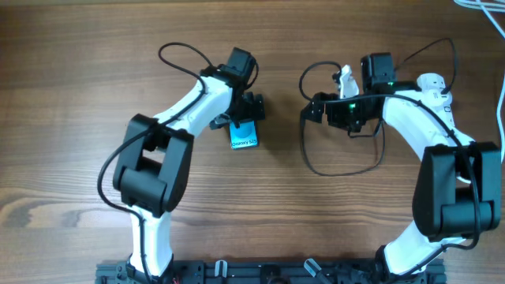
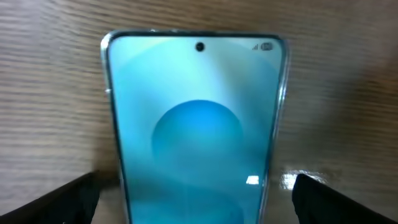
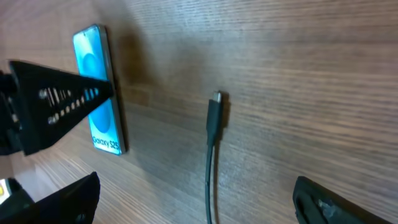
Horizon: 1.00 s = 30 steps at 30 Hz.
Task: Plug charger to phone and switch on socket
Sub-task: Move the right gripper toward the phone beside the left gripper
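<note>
The phone lies flat on the wooden table, cyan screen up, "Galaxy S25" text at its near end. It fills the middle of the left wrist view. My left gripper is open and straddles the phone's far end, with a gap on each side. The charger is a thin black cable looping on the table. Its plug tip lies free on the wood, pointing away from me. My right gripper is open and low over the cable. Only a white part of the socket shows behind my right arm.
A thick white cord runs off the table's top right corner. The left gripper's black finger crosses in front of the phone in the right wrist view. Bare wood lies between phone and plug tip.
</note>
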Tool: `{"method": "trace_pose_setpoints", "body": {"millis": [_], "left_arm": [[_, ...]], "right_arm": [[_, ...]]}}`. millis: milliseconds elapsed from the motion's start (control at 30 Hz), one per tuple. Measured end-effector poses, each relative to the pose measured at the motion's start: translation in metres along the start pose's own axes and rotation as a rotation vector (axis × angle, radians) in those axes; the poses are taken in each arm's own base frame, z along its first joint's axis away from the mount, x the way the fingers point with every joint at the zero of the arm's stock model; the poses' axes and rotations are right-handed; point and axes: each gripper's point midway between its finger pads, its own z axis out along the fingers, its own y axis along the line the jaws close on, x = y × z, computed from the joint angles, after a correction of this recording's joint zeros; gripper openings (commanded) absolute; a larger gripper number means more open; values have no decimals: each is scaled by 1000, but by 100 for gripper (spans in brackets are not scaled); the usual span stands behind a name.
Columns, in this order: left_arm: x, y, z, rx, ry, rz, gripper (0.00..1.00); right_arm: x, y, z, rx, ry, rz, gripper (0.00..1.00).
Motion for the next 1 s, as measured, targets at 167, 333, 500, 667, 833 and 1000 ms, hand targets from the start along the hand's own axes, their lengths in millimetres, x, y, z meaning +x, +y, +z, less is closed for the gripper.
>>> {"method": "trace_pose_setpoints", "body": {"millis": [167,333,500,667,833,1000], "left_arm": [[-2,-4,2,-11,-20,3,87],[-2,-2,3,-27,-17,0,81],[18,11,2,-80,66,7,84],[43,25,0,-138,173,5,100],[19,17,2,-102,85,48,100],[-17,19,4,-85,-32,55,74]], "right_arm": [[13,10,11,-76,20,-40,100],[27,33,25,-114,66,-109,100],[39,50,33,-134,103,-141,100],[48,63,39,-156,131,-170,99],[46,67,41,-161,122,-175,100],[46,67,41,-161,122,-168,100]]}}
